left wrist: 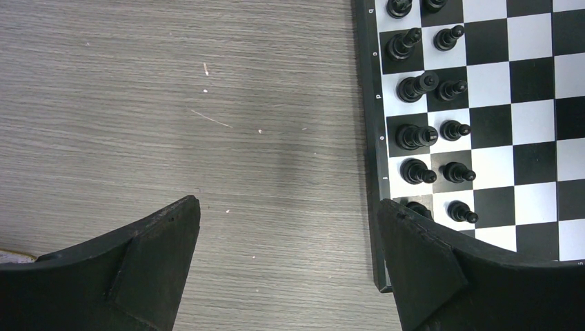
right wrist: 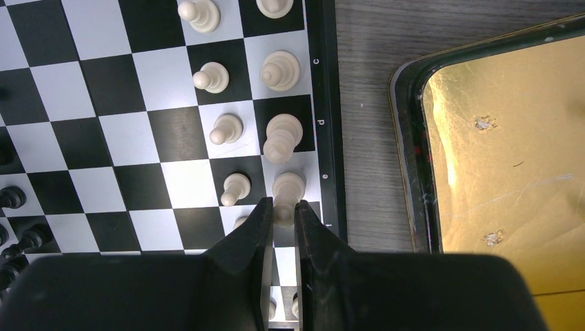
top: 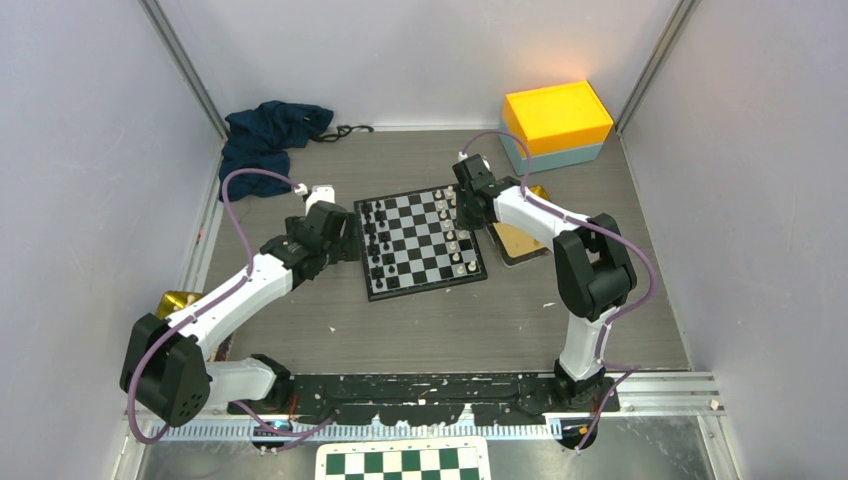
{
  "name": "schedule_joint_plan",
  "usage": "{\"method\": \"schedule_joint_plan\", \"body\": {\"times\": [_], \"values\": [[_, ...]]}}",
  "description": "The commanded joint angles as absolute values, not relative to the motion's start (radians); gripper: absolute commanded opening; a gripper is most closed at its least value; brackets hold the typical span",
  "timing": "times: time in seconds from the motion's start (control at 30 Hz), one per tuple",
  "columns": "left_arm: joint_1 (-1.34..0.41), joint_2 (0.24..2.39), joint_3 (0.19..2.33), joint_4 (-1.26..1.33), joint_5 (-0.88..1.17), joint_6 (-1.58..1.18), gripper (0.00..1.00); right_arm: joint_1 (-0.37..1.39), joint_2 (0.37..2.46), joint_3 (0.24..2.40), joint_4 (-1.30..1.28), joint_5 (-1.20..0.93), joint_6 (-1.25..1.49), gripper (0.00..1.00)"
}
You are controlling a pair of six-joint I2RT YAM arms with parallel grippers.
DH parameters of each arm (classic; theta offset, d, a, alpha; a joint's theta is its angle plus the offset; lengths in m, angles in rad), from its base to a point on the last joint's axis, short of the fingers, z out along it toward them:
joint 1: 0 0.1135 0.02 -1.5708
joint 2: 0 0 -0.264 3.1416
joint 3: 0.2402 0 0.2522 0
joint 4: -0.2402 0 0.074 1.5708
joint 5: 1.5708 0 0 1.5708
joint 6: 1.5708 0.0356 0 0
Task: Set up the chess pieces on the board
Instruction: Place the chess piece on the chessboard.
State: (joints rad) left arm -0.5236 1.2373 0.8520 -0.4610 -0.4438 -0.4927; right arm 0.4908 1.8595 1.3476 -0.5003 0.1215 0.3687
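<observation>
The board (top: 420, 240) lies mid-counter (left wrist: 172, 103). Black pieces (top: 375, 245) stand in two columns along its left edge, and cream-white pieces (top: 455, 235) in two columns along its right edge. The right claw (right wrist: 281, 210) is over the board's right edge, its fingers nearly together and pinching one cream-white piece (right wrist: 287, 189) in the outermost column. A gold tray (right wrist: 497, 138) lies just right of the board. The left claw (left wrist: 288, 205) hangs spread wide and holds nothing, one finger over bare counter, the other over the board's left border.
</observation>
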Motion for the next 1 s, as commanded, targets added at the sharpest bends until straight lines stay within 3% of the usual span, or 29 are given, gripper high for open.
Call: {"method": "schedule_joint_plan", "body": {"times": [0.0,0.3,0.6,0.97], "values": [[-0.529,1.215,0.859,-0.426,-0.448,-0.492,1.00,0.497,1.871,1.361,-0.477,0.141,0.357,0.02],[-0.529,1.216,0.858,-0.424,-0.449,-0.491,1.00,0.496,1.875,1.359,-0.479,0.142,0.351,0.03],[-0.529,1.218,0.857,-0.422,-0.449,-0.490,1.00,0.496,1.881,1.357,-0.482,0.136,0.348,0.23],[-0.529,1.217,0.857,-0.421,-0.449,-0.490,1.00,0.497,1.874,1.364,-0.483,0.132,0.347,0.32]]}}
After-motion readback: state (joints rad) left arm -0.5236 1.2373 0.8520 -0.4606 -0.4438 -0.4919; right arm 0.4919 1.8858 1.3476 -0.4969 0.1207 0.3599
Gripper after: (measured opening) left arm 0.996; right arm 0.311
